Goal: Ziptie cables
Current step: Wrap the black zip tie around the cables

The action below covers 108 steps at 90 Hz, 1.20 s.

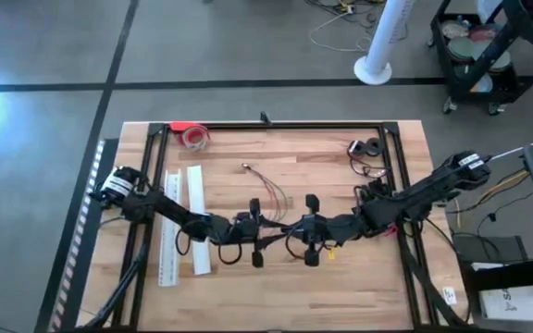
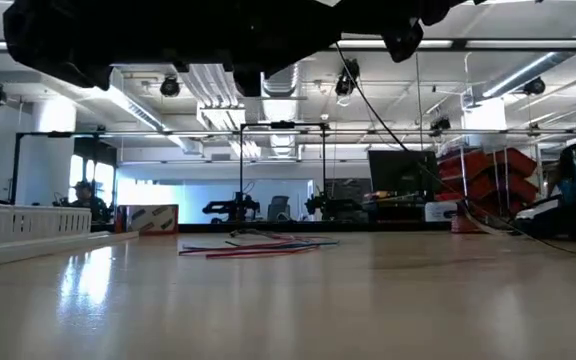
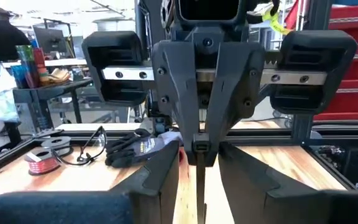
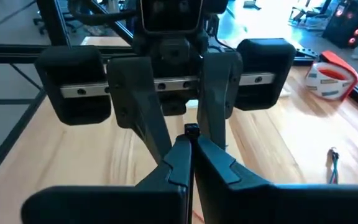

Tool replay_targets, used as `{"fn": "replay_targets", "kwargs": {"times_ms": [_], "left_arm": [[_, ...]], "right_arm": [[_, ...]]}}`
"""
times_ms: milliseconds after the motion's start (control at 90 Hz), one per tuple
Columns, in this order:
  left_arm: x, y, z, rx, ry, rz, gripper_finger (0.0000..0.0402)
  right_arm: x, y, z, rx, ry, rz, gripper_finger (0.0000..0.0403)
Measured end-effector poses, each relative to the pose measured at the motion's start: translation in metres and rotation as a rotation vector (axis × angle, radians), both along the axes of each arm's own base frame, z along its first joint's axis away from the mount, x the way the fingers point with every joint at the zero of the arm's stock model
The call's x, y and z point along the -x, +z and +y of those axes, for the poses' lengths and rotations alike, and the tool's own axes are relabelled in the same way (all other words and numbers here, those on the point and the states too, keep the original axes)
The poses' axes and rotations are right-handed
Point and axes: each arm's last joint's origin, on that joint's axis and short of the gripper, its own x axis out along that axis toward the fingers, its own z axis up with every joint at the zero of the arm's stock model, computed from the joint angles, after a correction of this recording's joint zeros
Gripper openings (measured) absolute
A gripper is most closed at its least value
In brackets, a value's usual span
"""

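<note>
Grippers meet nose to nose over the pale wooden bench's point(image 1: 248, 268) middle, left gripper point(image 1: 256, 231) open and right gripper point(image 1: 310, 228) pinching one small black zip tie point(image 4: 191, 130), probably threading it. Thin reddish-pink cables point(image 1: 268, 185) lie untouched toward the far edge.

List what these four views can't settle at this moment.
- Ziptie: tiny dark piece between the facing fingertips in both wrist views; the left gripper and right gripper hide the rest.
- Thin reddish-pink cables: count and connector too small in the high view.
- Low view: dark arm overhead blocks both grippers.
</note>
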Motion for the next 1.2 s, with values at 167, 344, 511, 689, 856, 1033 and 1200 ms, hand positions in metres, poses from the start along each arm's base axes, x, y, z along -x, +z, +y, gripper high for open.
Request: {"fn": "replay_targets", "kwargs": {"times_ms": [167,344,511,689,856,1033,1200], "left_arm": [[-0.001,-0.002,0.001,0.002,0.000,0.022,0.0053],[-0.001,-0.003,0.001,0.005,0.000,0.035,0.0006],[-0.001,-0.003,0.002,0.005,0.006,0.037,0.0005],[-0.001,-0.003,0.002,0.005,0.009,0.036,0.0001],[-0.001,-0.003,0.002,0.008,0.010,0.036,0.0000],[-0.001,-0.002,0.003,0.015,0.016,0.030,0.0000],[-0.001,-0.005,0.004,0.012,0.028,0.043,0.0002]], "right_arm": [[0.000,-0.001,0.000,0.005,-0.002,0.006,0.0000],[0.000,0.001,0.000,-0.002,0.002,-0.009,0.0001],[0.000,0.001,0.000,-0.005,0.002,-0.013,0.0001],[0.000,0.001,0.000,-0.011,-0.001,-0.014,0.0001],[0.000,0.002,0.000,-0.010,0.001,-0.016,0.0000],[0.004,0.010,-0.001,-0.010,0.013,-0.033,0.0031],[0.013,0.025,-0.004,-0.014,0.022,-0.047,0.0095]]}}
